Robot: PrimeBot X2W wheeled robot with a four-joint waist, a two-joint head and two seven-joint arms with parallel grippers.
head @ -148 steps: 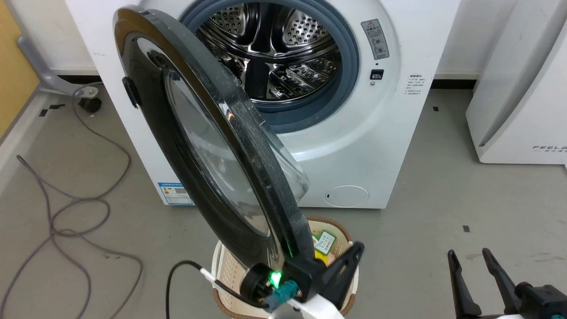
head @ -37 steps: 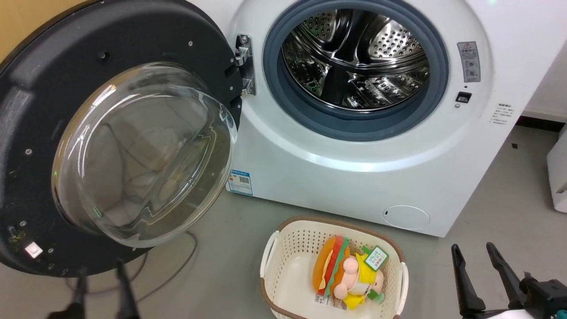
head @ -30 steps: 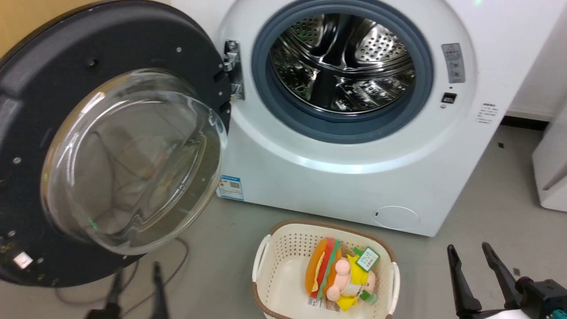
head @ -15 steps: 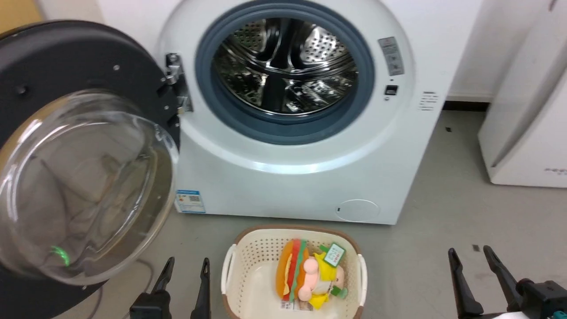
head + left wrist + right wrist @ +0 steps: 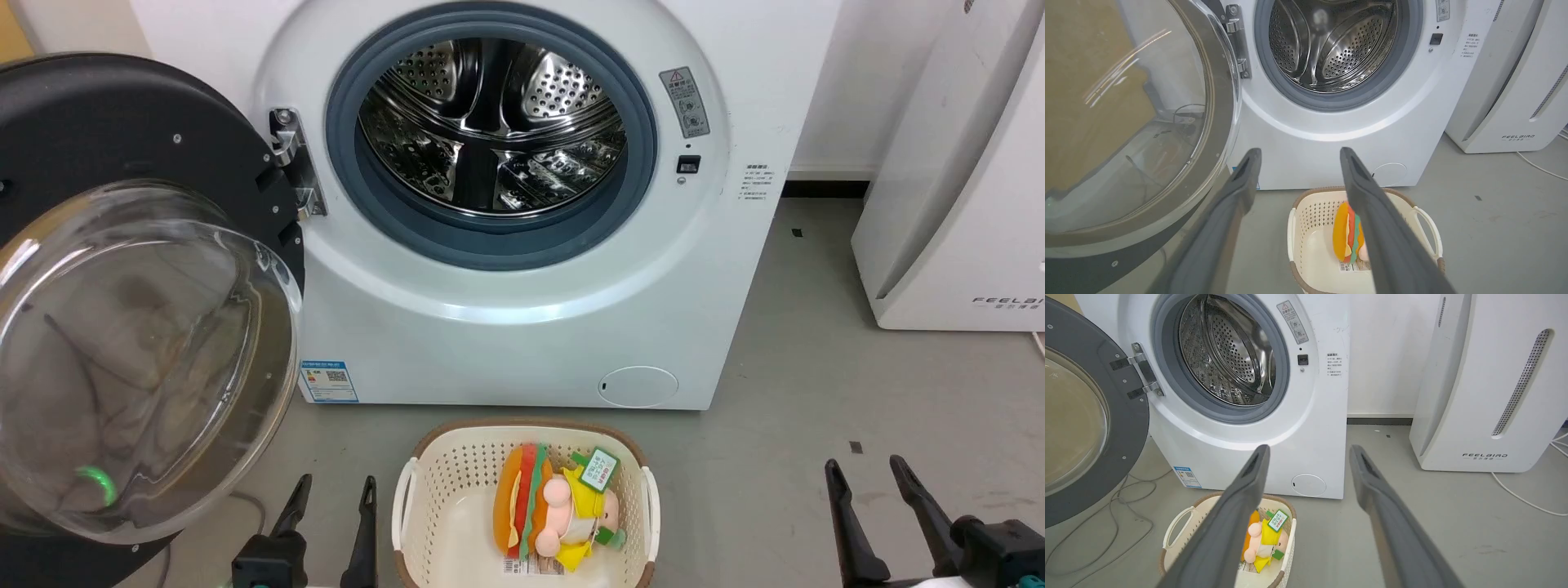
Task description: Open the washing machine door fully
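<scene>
In the head view the washing machine door (image 5: pixel 122 122) stands swung wide on its metal hinge (image 5: pixel 294 171), above and to the left of the left end effector (image 5: pixel 337 482), with its inner face turned outward. By that I judge the opening done or very nearly so. The left end effector sits just under the door's lower edge, touching nothing, its fingers parted by a modest gap and empty. The right end effector (image 5: pixel 863 465) is likewise parted and empty, well off to the right over the grey floor (image 5: pixel 816 392). The low posture probably leaves the door's swing unobstructed. The washing machine (image 5: pixel 522 327) stands ahead of both, with a glossy white shell, a grey rubber ring (image 5: pixel 490 237) and a polished, perforated steel drum (image 5: pixel 490 122).

In the left wrist view the door lies left of the left finger. It has a matt dark frame and a bulging clear glass bowl streaked with reflections. Under the right finger sits a cream slotted plastic basket (image 5: pixel 1425 222) with a brown rim, holding a soft burger toy (image 5: pixel 1345 237). It is placed just before the machine, presumably for loading.

In the right wrist view the tapering dark fingers frame the machine's lower front. The door is far left of them, and a smooth white appliance (image 5: pixel 1478 396) with a dotted grille stands to their right.
</scene>
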